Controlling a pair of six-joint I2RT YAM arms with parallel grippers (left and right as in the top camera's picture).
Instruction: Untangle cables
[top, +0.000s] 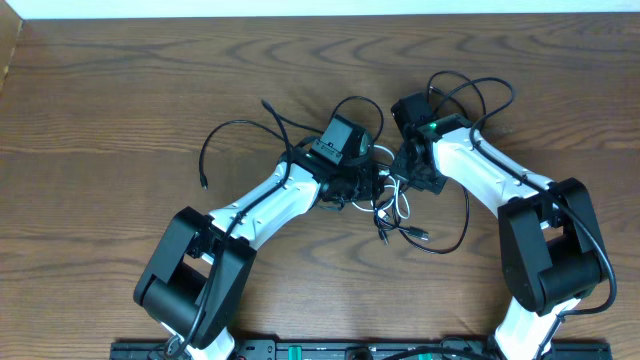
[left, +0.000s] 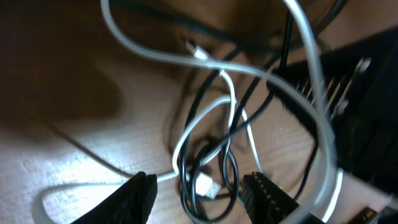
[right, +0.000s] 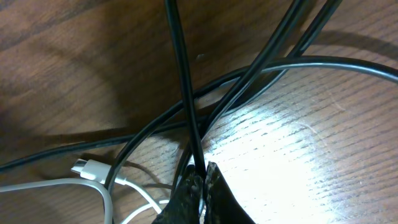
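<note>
Wood table (top: 100, 100). Cables (top: 398, 212) tangled at ctr: black loops w/ one white cable (left: 205, 118) threaded through. Left arm (top: 270, 195) and right arm (top: 485, 172) angle in over the knot. Left fingers (left: 138, 198) apart, loops btwn them; right fingers (right: 214, 193) pinched on black cable (right: 183, 81).

Overhead comes through even and sharp, soft shadows on the wooden table (top: 100, 120). Left wrist view is dim and smeared, the near white cable (left: 315, 78) badly blurred, a bright patch near left. Right wrist: glare at right, dark far left, black cable (right: 181, 74) crisp.
</note>
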